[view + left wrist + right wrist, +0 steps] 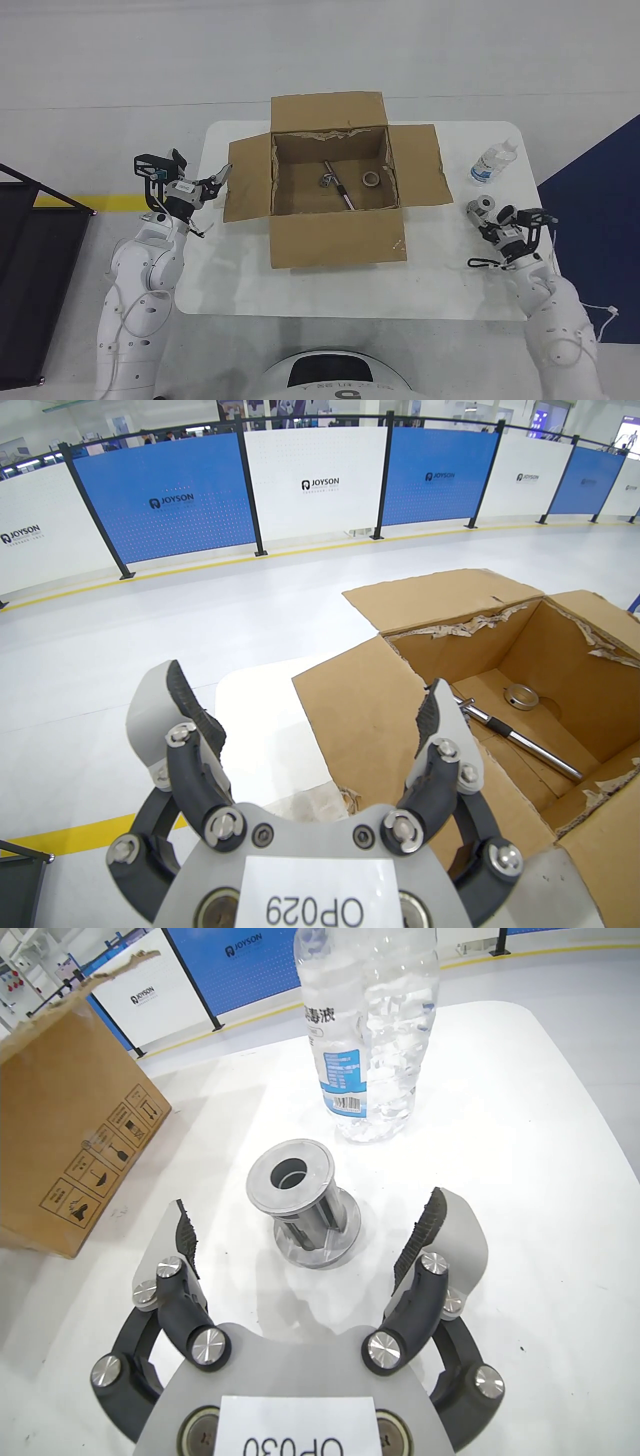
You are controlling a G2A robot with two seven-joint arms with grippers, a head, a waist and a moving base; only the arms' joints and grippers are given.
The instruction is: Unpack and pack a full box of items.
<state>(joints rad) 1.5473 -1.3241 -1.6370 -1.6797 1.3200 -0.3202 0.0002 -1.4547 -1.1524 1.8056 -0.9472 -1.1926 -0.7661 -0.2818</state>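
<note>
Cardboard box [335, 238] holds bar [340, 188] and ring [371, 179]; bottle [490, 163] and spool [481, 207] stand at its 3 o'clock. Your left gripper [303, 675] and right gripper [307, 1200] gape empty. Unpacking looks half done, packing all left

White glossy arm segments [140, 290] are seen. Left pincer [306, 679] and right pincer [308, 1202] are built of grey plates, black links, textured black pads [197, 710], silver screws, white printed labels.

The bottle [372, 1028] loses its neck and cap at the view's edge — one end of the metal bar [525, 742] hides behind a finger [445, 720] of the left gripper [304, 679].
</note>
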